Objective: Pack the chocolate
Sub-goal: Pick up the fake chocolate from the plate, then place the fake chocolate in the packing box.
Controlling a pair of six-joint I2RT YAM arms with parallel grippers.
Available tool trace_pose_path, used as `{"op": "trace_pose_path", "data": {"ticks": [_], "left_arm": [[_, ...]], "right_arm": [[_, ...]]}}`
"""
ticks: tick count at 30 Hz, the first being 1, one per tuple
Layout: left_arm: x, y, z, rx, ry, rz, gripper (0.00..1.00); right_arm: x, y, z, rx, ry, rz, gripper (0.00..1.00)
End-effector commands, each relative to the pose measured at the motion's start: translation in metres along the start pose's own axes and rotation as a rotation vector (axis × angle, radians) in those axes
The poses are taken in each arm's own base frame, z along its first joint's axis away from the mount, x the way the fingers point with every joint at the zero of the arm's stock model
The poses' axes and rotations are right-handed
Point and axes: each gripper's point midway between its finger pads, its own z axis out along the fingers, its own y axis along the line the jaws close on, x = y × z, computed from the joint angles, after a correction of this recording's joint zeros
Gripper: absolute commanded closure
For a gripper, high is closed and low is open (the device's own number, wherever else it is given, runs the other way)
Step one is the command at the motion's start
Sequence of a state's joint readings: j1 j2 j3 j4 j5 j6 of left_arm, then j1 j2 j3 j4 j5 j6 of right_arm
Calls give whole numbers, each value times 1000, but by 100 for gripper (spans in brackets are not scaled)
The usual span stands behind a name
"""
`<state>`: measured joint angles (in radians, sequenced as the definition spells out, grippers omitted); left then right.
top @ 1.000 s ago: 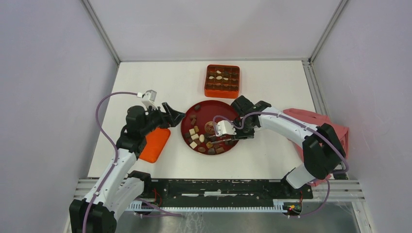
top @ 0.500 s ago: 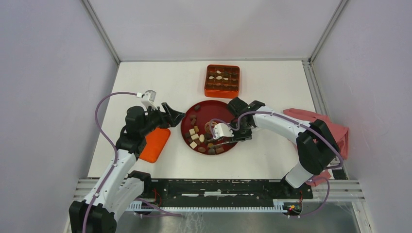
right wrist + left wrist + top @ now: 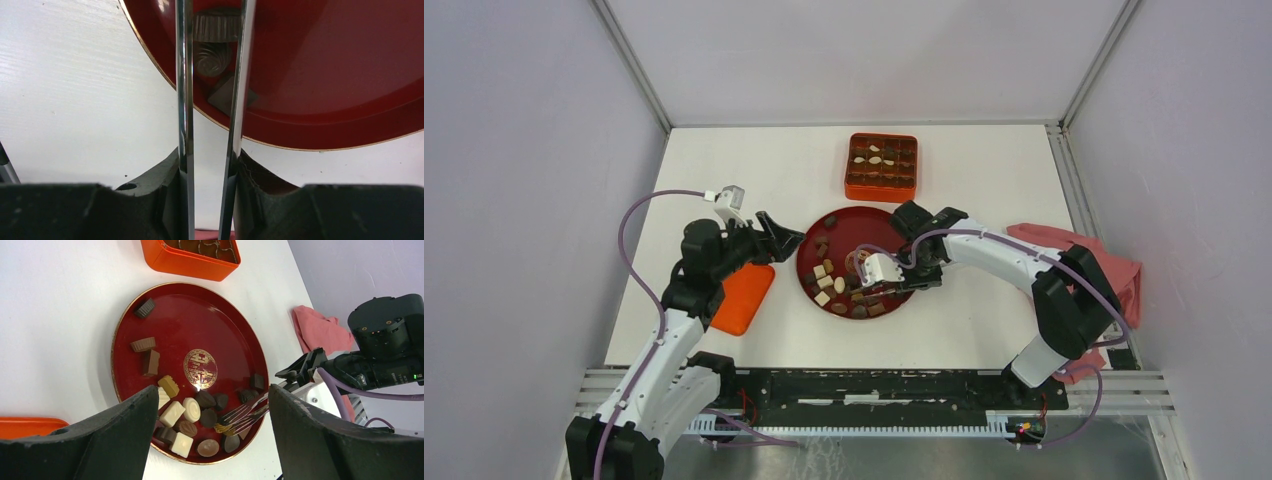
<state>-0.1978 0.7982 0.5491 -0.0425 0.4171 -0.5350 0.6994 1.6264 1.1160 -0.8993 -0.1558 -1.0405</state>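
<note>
The chocolate pieces point(image 3: 829, 285), dark, light brown and cream, lie on a red plate point(image 3: 812, 243), mostly in its near left part; they also show in the left wrist view point(image 3: 182, 412). My right gripper point(image 3: 896, 279) is shut on metal fork-tipped tongs point(image 3: 250, 412), whose two blades point(image 3: 184, 100) run left over the plate's right rim. The tong tips sit round a small gold-brown piece point(image 3: 223, 428). My left gripper point(image 3: 784, 235) is open and empty, hovering at the plate's left edge point(image 3: 212, 390). The orange gridded box point(image 3: 882, 167) behind the plate holds several pieces.
An orange lid point(image 3: 742, 297) lies under the left arm, left of the plate. A pink cloth point(image 3: 1104, 262) lies at the right table edge. The plate has a round gold emblem point(image 3: 200, 368) at its centre. White walls enclose the table.
My right arm has shifted only slightly left, keeping the tongs over the chocolates at the plate's near side. The left arm has not moved.
</note>
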Motion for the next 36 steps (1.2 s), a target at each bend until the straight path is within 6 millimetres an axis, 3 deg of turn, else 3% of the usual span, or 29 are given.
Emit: {"op": "trace_pose_path", "data": {"ticks": [1,7,13,18,25,33,36], "left_arm": [[-12,-7,-1,17,-41,-10,14],[-14,-7,-2,16,-44,-7,14],[-15,-7,-1,13,-43,-1,14],[-22,-10,0,14,-51,17,14],[-49,-14,3,-20,-51,113,3],[-81,3,0,-172,-10,328,1],[-77,19,-3,-240,14,377,1]], "right_arm": [[-11,-19,-25,96,-63,24,100],[-9,-18,-26,80,-105,64,100],[-14,-30,-44,89,-234,135,100],[-12,-52,-67,118,-363,222,100],[4,-132,-120,340,-511,405,100],[27,-211,-123,487,-445,618,100],[29,-230,-117,482,-431,662,100]]}}
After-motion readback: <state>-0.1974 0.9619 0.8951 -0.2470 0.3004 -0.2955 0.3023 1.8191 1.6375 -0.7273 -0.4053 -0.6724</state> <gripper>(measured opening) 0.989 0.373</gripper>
